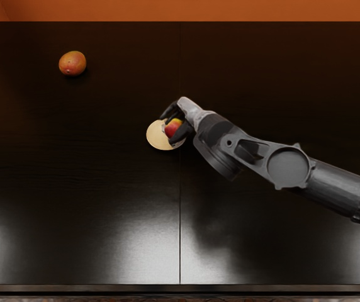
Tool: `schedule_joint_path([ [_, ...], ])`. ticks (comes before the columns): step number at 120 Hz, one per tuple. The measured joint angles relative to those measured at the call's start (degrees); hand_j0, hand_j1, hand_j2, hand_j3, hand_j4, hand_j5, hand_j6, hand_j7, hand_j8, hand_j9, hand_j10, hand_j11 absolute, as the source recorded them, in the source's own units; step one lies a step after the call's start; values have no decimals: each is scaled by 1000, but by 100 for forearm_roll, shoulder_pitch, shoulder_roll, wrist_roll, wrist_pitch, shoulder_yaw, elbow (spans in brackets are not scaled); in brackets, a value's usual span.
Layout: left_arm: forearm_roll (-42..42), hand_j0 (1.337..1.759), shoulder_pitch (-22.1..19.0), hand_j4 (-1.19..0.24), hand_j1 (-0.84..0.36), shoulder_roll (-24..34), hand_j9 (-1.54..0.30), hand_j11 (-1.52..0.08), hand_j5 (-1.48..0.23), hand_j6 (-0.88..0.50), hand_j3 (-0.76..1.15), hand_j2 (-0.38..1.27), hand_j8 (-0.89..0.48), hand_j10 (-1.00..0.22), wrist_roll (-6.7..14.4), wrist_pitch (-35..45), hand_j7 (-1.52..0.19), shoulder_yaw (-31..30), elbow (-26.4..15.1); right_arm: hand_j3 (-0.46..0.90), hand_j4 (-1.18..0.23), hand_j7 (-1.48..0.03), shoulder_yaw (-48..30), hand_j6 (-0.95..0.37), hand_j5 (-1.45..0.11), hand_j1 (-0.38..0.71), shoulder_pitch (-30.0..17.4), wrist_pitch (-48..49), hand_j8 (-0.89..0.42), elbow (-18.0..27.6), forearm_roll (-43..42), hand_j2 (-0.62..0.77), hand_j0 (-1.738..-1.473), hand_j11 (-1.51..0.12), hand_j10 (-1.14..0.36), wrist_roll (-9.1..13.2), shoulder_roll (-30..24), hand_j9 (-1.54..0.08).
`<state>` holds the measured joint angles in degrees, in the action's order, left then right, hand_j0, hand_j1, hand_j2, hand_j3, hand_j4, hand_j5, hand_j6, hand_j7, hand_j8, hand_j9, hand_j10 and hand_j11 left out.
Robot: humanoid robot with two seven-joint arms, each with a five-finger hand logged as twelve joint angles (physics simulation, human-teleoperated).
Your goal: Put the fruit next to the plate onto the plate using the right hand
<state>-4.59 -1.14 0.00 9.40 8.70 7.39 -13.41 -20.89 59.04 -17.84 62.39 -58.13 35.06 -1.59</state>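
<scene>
The right hand (183,117) has its fingers (167,113) curled round the fruit (172,128), holding it over the right-hand part of the plate (154,138); whether the fruit touches the plate I cannot tell, since the hand hides its underside. The step in hand looks to be the setting down, and it wants care; the plate is small, so the fruit should come nearer its middle and be lowered until it bears on the surface before the fingers loosen; letting go from above or near the rim would likely send a round thing rolling onto the table (104,207); the fingers should open evenly and the hand lift straight up, so that nothing nudges it. The fruit is small and rounded, red with a yellow patch toward the top, and mostly covered by the dark fingers; a second fruit (72,63), orange-red, lies well apart at the far left.
</scene>
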Motion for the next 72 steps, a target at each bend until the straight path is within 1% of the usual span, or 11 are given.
schedule_joint_path([
  [5, -1, 1658, 0, -7, 341, 0, -9, -9, -9, -7, 0, 1, -7, -7, 0, 0, -9, 0, 0, 0, -539, -706, 2, -504, -713, 206, 5, 4, -419, -48, -3, 34, -1656, -714, -509, -2, 51, -717],
  [14, -2, 1658, 0, -7, 341, 0, -9, -9, -9, -7, 0, 1, -7, -7, 0, 0, -9, 0, 0, 0, -394, -516, 0, -370, -521, 60, 28, -16, -311, -131, -13, 20, -1657, -522, -373, -4, 106, -524],
  [21, 0, 1658, 0, -7, 341, 0, -9, -9, -9, -7, 0, 1, -7, -7, 0, 0, -9, 0, 0, 0, -306, -400, -1, -288, -404, -31, 44, -24, -244, -169, -17, 13, -1657, -404, -290, -5, 129, -406],
  [30, 1, 1658, 0, -7, 341, 0, -9, -9, -9, -7, 0, 1, -7, -7, 0, 0, -9, 0, -1, 0, -223, -291, -12, -210, -294, -116, 81, -24, -180, -177, -20, 7, -1657, -294, -212, -6, 136, -295],
  [36, 0, 1658, 0, -7, 341, 0, -9, -9, -9, -7, 0, 1, -7, -7, 0, 0, -9, 0, -1, 0, -182, -237, -26, -173, -240, -158, 131, -5, -149, -119, -18, 5, -1657, -240, -174, -6, 46, -241],
  [44, 1, 1658, 0, -7, 341, 0, -9, -9, -9, -7, 0, 1, -7, -7, 0, 0, -9, 0, 0, 0, -141, -184, -121, -135, -185, -200, 162, 40, -117, 171, -7, 2, -1658, -185, -135, -6, -250, -186],
  [54, -1, 1658, 0, -7, 341, 0, -9, -9, -9, -7, 0, 1, -7, -7, 0, 0, -9, 0, 0, 0, -105, -137, -568, -101, -138, -236, 8, 319, -90, 782, 82, -1, -1658, -138, -101, -6, -709, -138],
  [63, 0, 1658, 0, -7, 341, 0, -9, -9, -9, -7, 0, 1, -7, -7, 0, 0, -9, 0, 0, 0, -84, -108, -1164, -81, -109, -259, -262, 949, -73, 1355, 494, -2, -1658, -109, -81, -6, -1167, -110],
  [72, -1, 1658, 0, -7, 341, 0, -9, -9, -9, -7, 0, 1, -7, -7, 0, 0, -9, 0, 1, 0, -69, -89, -1760, -67, -90, -274, -571, 1749, -61, 1666, 1044, -4, -1658, -90, -67, -6, -1513, -90],
])
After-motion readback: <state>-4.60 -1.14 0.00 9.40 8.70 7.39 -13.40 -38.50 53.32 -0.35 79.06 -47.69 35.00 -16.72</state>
